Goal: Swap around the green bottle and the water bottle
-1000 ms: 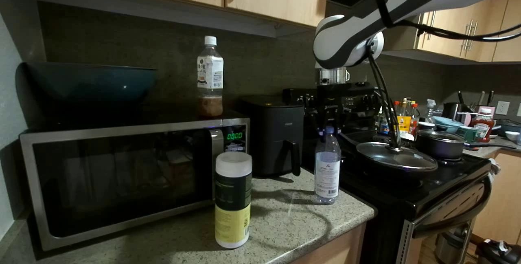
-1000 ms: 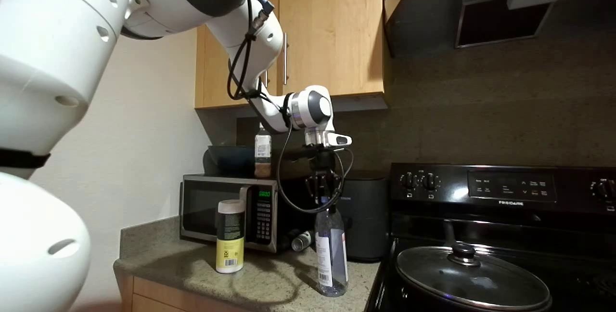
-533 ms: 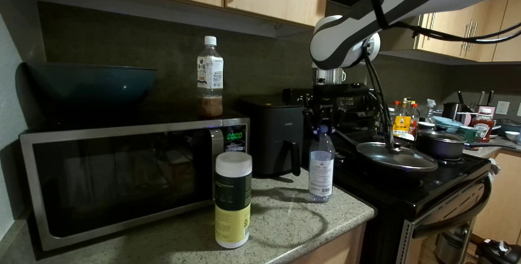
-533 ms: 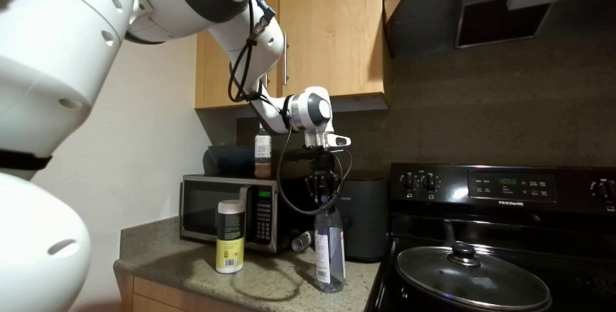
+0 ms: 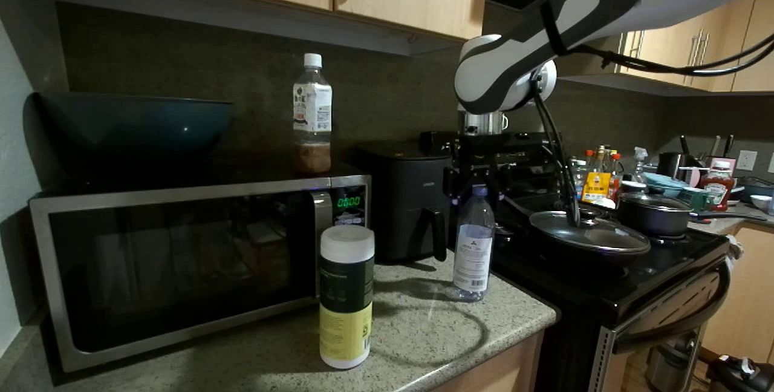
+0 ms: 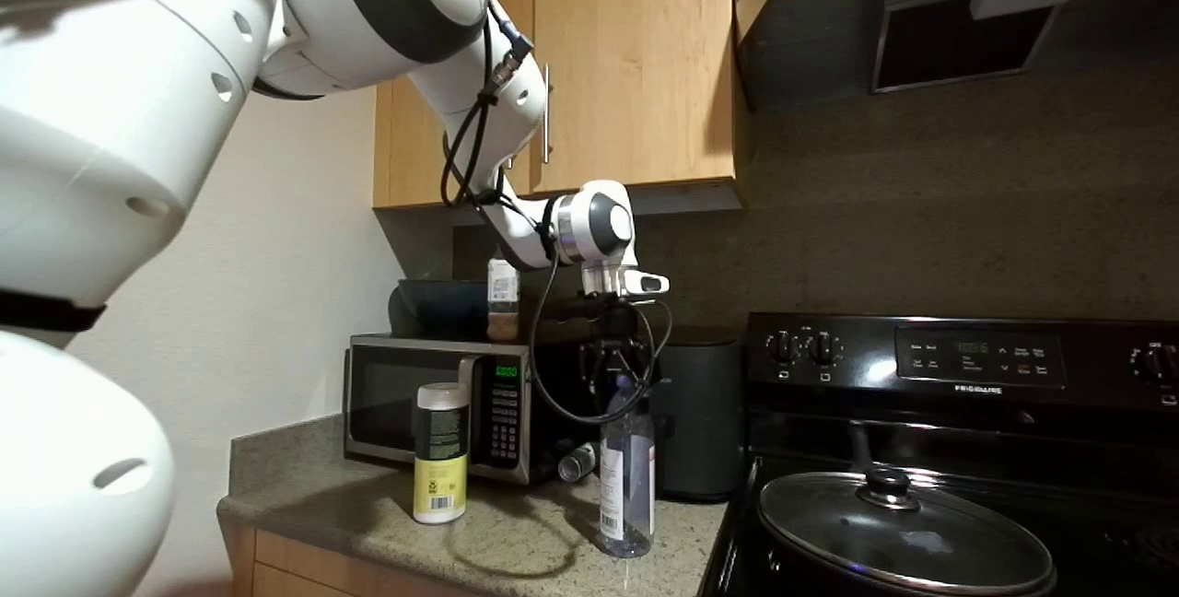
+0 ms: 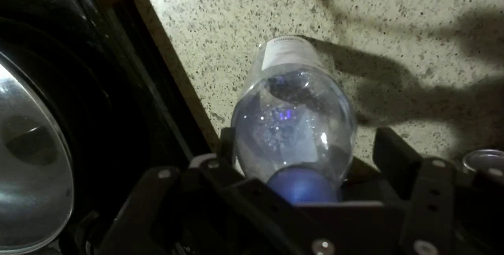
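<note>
Claw (image 7: 307, 143) spread astride the water bottle (image 7: 293, 117), mid-frame in the wrist view; best rise straight up, lest it tip.

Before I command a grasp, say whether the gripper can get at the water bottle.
Probably yes: the gripper is open, its fingers either side of the water bottle near the cap, nothing visible blocking them.
</note>
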`<act>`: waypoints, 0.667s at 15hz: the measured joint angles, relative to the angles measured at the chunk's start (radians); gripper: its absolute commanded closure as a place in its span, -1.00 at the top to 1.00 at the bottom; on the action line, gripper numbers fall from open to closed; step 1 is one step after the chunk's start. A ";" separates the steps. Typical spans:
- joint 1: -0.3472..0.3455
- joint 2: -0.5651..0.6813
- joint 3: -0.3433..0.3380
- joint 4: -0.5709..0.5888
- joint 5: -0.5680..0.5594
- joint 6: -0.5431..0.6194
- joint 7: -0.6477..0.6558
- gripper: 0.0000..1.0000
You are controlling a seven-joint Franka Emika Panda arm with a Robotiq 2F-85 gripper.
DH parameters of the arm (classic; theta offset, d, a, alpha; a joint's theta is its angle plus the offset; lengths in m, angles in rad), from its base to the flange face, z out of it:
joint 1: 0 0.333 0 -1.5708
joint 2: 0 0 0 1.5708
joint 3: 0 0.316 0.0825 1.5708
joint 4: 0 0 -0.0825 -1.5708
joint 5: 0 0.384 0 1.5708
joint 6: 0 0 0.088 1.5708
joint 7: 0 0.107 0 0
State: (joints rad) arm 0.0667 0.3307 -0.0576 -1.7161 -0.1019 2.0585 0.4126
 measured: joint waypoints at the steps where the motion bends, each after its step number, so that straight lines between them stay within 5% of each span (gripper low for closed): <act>1: 0.000 0.005 0.000 0.000 0.000 0.000 0.000 1.00; 10: 0.066 -0.084 -0.001 0.028 -0.133 -0.118 0.171 1.00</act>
State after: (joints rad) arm 0.1323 0.2471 -0.0585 -1.6879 -0.2347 1.9400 0.5836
